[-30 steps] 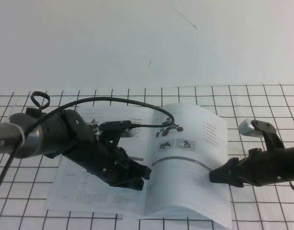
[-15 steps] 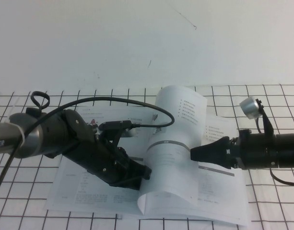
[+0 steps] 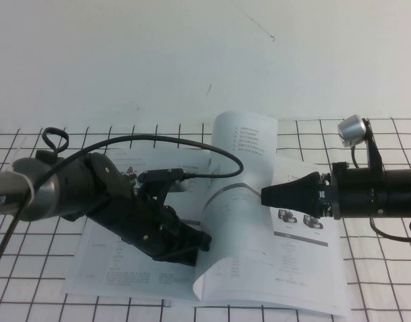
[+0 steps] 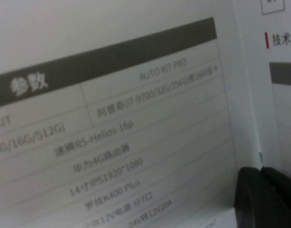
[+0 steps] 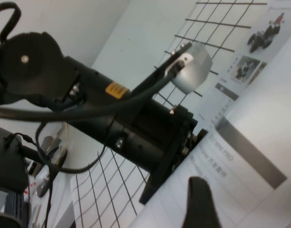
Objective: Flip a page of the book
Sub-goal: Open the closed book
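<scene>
The book (image 3: 306, 268) lies open on the grid mat. My right gripper (image 3: 265, 196) is open against the page (image 3: 242, 154) and keeps it lifted and curled, standing over the book's middle. In the right wrist view one dark fingertip (image 5: 198, 204) lies against the page (image 5: 249, 142); the other is hidden behind the paper. My left gripper (image 3: 202, 243) is shut and rests on the book's left-hand page beside the spine. In the left wrist view its fingertips (image 4: 266, 194) sit together on a printed table (image 4: 112, 118).
The black-lined grid mat (image 3: 379, 134) covers the table under the book. A black cable (image 3: 192, 144) arcs from my left arm over the left-hand page. My left arm (image 5: 112, 109) fills the right wrist view behind the raised page.
My right gripper has moved left with the page, raising it from flat to standing and curled. A right-hand page with robot photos is now uncovered. My left arm has not moved.
</scene>
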